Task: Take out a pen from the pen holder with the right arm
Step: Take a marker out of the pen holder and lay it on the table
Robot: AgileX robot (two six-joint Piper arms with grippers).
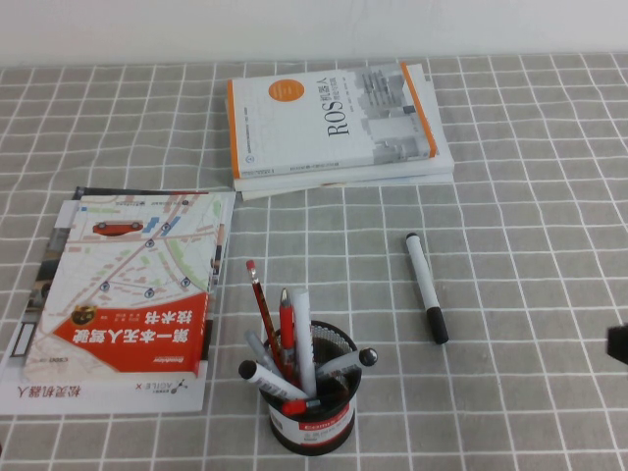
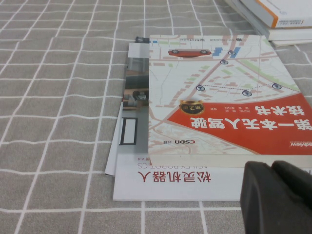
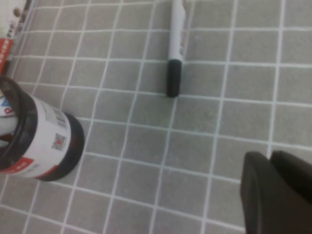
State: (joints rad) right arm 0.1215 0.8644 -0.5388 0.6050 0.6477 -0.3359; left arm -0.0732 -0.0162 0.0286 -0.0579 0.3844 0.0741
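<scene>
"So, where is the pen holder [image 1: 310, 397]?"
"By the near edge of the table [image 1: 530, 147], full of pens [image 1: 287, 334]. One marker [image 1: 426, 287] lies flat beside it."
"And the right gripper [image 3: 270, 161]?"
"Near the right edge, closed, holding nothing. The left gripper [image 2: 272, 168] is closed too, near the book [image 2: 219, 97] by the left edge."
"What could go wrong?"
"I think closed fingers might bump the pens and tip the holder over."

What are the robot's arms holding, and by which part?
Nothing. The right end effector, shut and empty, is right of the pen holder and loose marker; the left end effector, shut and empty, is by the map-cover book.
</scene>
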